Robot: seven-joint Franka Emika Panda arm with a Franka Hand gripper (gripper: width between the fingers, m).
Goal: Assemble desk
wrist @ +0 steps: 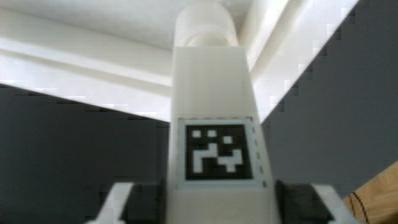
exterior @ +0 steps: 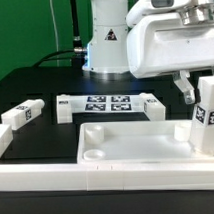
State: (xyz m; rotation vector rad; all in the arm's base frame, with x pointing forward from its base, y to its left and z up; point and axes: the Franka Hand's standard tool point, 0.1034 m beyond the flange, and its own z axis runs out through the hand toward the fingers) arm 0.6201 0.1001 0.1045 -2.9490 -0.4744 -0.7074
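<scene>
The hand [exterior: 199,92] hangs at the exterior view's right, clenched on a short square white plastic leg [exterior: 207,116] with a black-and-white tag on its face. The leg stands upright, its lower end down by the right end of the wide white rectangular desk panel [exterior: 126,144]. That panel lies across the lower middle of the frame on the black counter [exterior: 46,132].

The wrist view confirms the grip. The leg [wrist: 217,100] runs straight out between the two fingers [wrist: 125,205], tag toward the camera, with white rim beyond it. Whether the tip is already in the corner socket [exterior: 182,132] or just short of it, the pictures do not settle.

This looks like a leg-seating step, early in the build. A loose leg [exterior: 23,114] lies at the exterior view's left. A white block [exterior: 63,107] and a second white block [exterior: 155,105] sit at either end of the marker board [exterior: 107,103] in mid-frame, and they are probably legs too.

To do it well, the leg should be held plumb, with its sides squared to the socket. It should go down slowly and be pressed only once the tip has centred. A tilted entry would likely jam on the rim or shove the panel. The grip should not open before the leg is seated.
</scene>
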